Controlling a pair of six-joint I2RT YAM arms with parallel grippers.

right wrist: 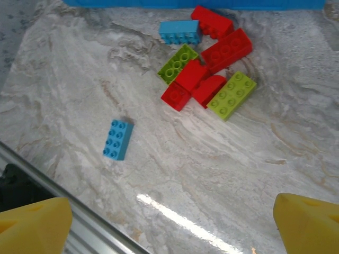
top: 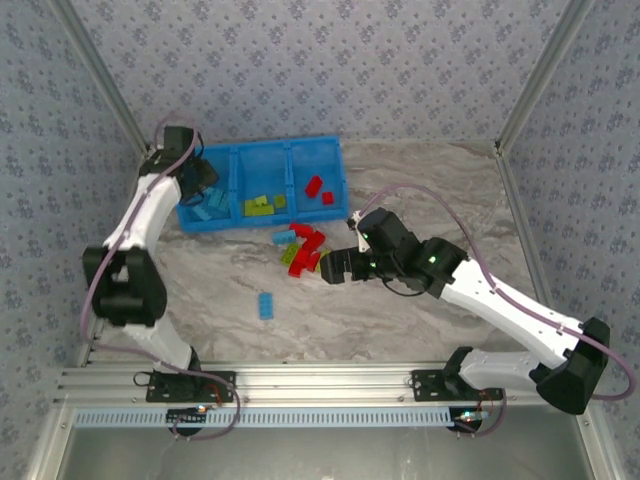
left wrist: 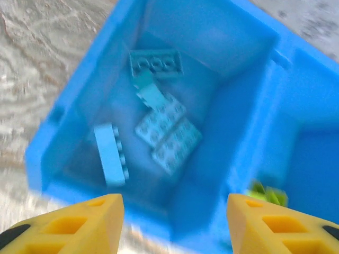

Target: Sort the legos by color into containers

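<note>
The blue tray point(top: 265, 144) lies at the back left with its three containers side by side. Light blue legos point(top: 212, 205) fill the left one, green legos point(top: 262, 206) the middle, red legos point(top: 318, 188) the right. My left gripper point(top: 203, 178) hangs over the left container, open and empty; its wrist view shows several light blue legos point(left wrist: 168, 132) below my left gripper point(left wrist: 175, 225). My right gripper point(top: 335, 267) is wide open beside a loose pile of red legos point(right wrist: 228, 47), green legos point(right wrist: 232, 95) and a blue one point(right wrist: 179, 32). A lone blue lego point(right wrist: 117, 139) lies apart.
The lone blue lego point(top: 266, 305) rests on the marble table between the arms. An aluminium rail point(top: 300, 385) runs along the near edge and shows as the rail point(right wrist: 79, 211) close to my right gripper point(right wrist: 172, 227). Patterned walls enclose the table.
</note>
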